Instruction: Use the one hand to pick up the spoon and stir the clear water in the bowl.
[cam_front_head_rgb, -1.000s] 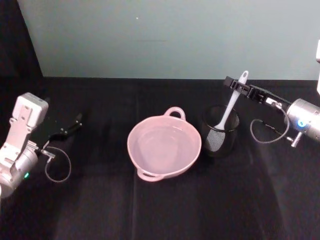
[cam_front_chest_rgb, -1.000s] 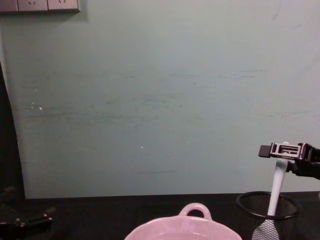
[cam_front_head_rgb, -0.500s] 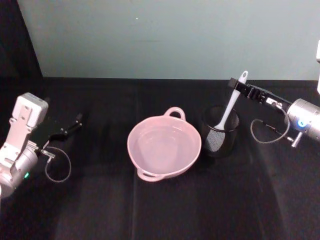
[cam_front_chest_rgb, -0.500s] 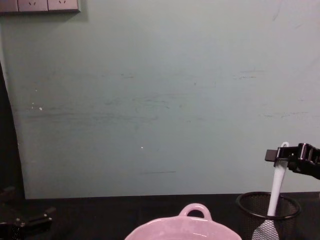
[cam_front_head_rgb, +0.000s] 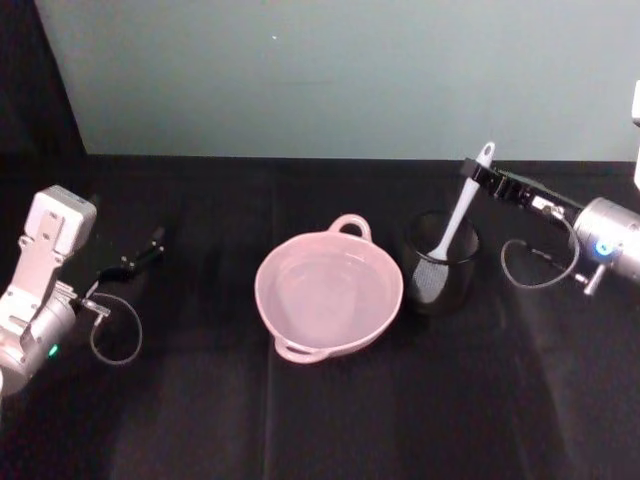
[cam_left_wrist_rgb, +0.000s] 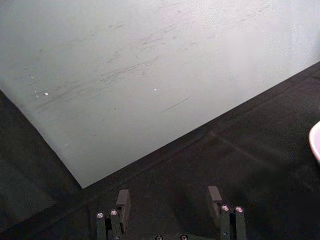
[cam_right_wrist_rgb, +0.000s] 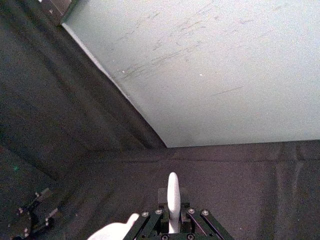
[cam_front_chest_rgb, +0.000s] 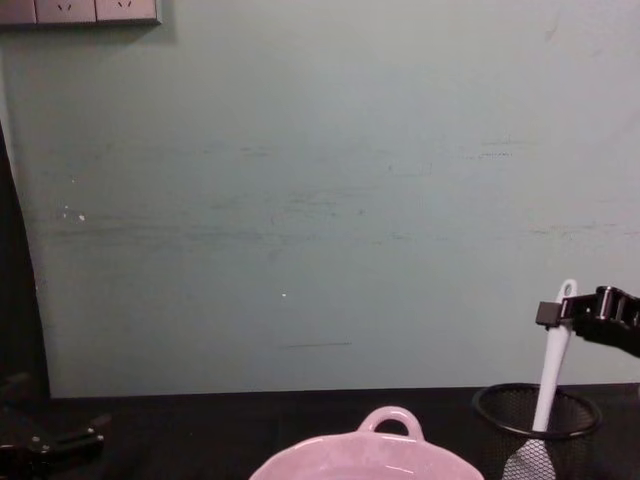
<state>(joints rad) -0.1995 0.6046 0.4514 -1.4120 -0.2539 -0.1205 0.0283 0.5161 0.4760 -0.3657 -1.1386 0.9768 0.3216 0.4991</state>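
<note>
One black table (cam_front_head_rgb: 300, 420) carries everything. Mid-table sits the bowl (cam_front_head_rgb: 260, 290), loop handle on the far side, with water (cam_front_head_rgb: 330, 300) inside, flat and barely visible. Just right of it stands the mesh cup (cam_front_head_rgb: 455, 290), close to the bowl, though I can't tell if they touch; it serves as the spoon's holder.

Far left, the left gripper (cam_front_head_rgb: 152, 245) is parked low on the table, well apart from the bowl. Its fingers (cam_left_wrist_rgb: 122, 199) are spread with nothing between them. It sits idle because the task needs one hand only.

From the right, the right gripper (cam_front_head_rgb: 474, 172) reaches in level, above the cup, at the spoon's top end. Its fingers (cam_right_wrist_rgb: 162, 196) are drawn in and pinch the handle just under the hole end. That high grip leaves the full length free to reach down into the water.

Smallest, the spoon (cam_front_head_rgb: 459, 210) stands in the cup, oval end down, handle leaning up to the right, so the top is the easy part to grab.

My read:
- **Step:** grasp made, lift not started.
- **Next:** raise it clear of the cup rim, carry it left over the bowl, then dip.
- **Risk:** the slim handle pivots in the pinch, or the spoon snags the cup and tips it.
</note>
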